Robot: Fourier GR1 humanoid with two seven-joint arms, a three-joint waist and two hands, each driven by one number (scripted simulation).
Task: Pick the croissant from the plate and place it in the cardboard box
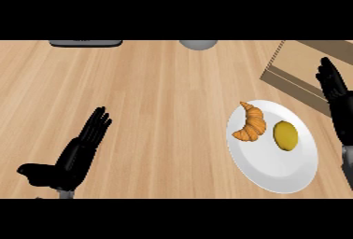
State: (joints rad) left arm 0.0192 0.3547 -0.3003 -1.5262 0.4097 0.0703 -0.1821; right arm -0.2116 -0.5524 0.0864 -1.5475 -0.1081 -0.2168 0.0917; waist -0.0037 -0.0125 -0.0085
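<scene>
A golden-brown croissant (251, 123) lies on the left part of a white plate (276, 172) at the right of the wooden counter. A yellow round fruit (285, 135) sits beside it on the same plate. The open cardboard box (303, 63) stands at the far right, just beyond the plate. My right hand (335, 93) is at the right edge, fingers straight and pointing up, beside the plate and in front of the box, holding nothing. My left hand (77, 151) rests open at the lower left, far from the plate.
A dark flat object (85, 43) lies at the counter's far edge on the left. A grey round object (198, 44) sits at the far edge near the middle. Bare wooden counter (165, 102) stretches between my left hand and the plate.
</scene>
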